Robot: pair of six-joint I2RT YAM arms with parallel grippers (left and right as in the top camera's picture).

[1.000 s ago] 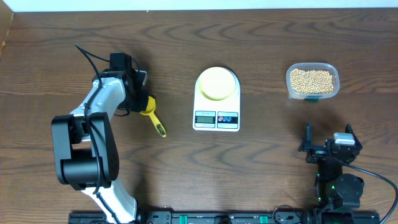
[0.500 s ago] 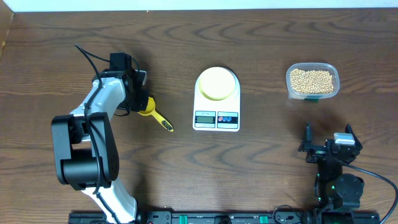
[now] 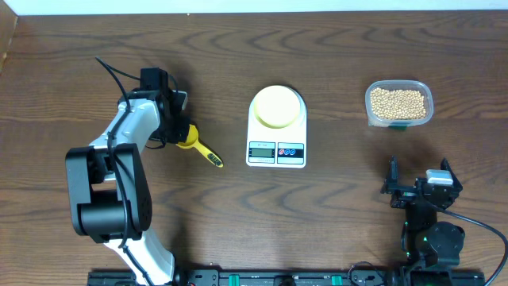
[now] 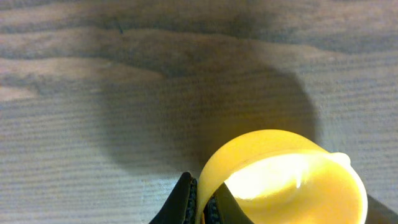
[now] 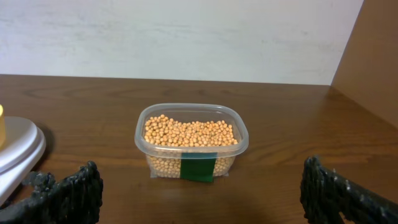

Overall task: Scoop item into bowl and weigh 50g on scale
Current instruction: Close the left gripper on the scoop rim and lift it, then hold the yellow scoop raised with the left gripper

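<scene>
While the left gripper (image 3: 181, 129) pinches the rim of the yellow scoop (image 3: 198, 147) at the left of the frame, the right gripper (image 5: 200, 180) is wide open at the lower right, holding nothing. The beans (image 3: 398, 102) lie in the clear tub (image 3: 370, 114) at the upper right, and the bowl (image 3: 277, 106) sits on the scale (image 3: 276, 152) in the middle

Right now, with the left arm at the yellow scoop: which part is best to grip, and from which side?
Take the scoop by its handle, from above, jaws across its narrow width. The handle is long and thin and sticks out toward the scale, clear of the cup. The left gripper pinches the cup wall instead, which would probably get in the way when digging into the beans.
</scene>
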